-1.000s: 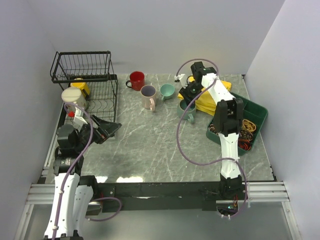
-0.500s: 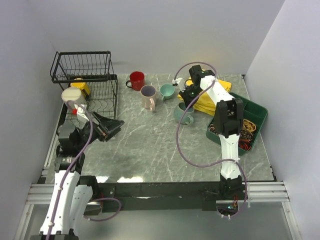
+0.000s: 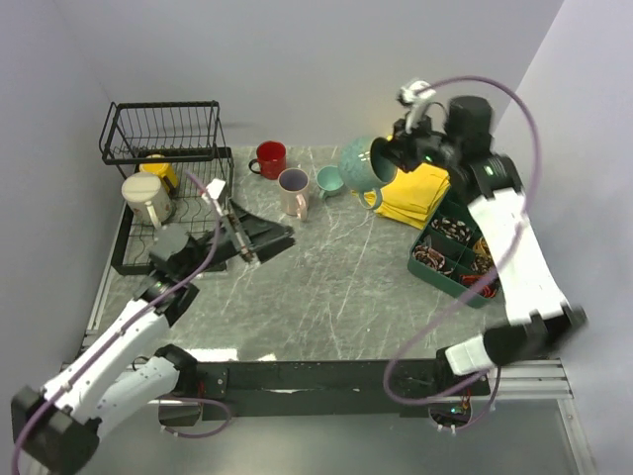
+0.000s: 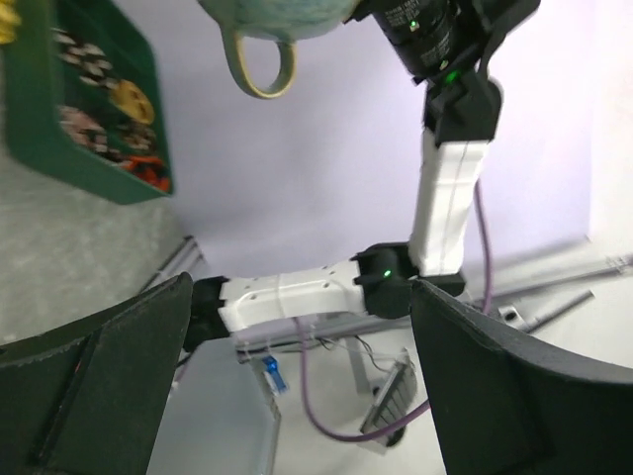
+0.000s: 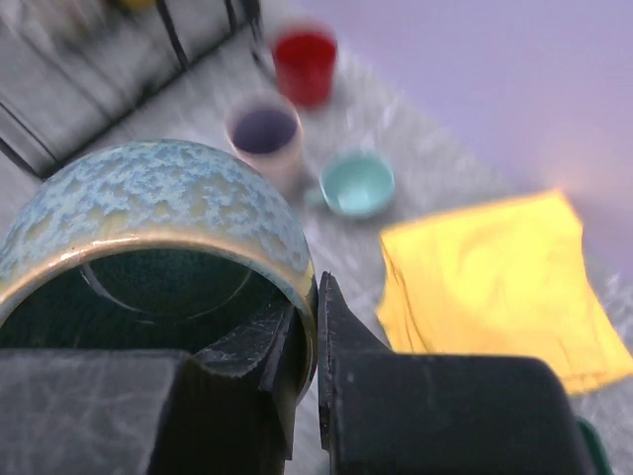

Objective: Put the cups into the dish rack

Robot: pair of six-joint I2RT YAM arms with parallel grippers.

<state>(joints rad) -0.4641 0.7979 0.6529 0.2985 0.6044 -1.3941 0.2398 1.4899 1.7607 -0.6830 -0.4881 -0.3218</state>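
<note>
As your right hand (image 5: 307, 317) pinches the grey-green mug (image 5: 148, 188) by the rim, it may slip. Below the hand, it would break.

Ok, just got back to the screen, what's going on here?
The right tool pinches the grey-green mug by its rim, up in the air. The left tool is open and empty near the dish rack. The cream mug and yellow mug sit in the rack; the red mug, pinkish mug and small teal mug stand on the table.
</note>
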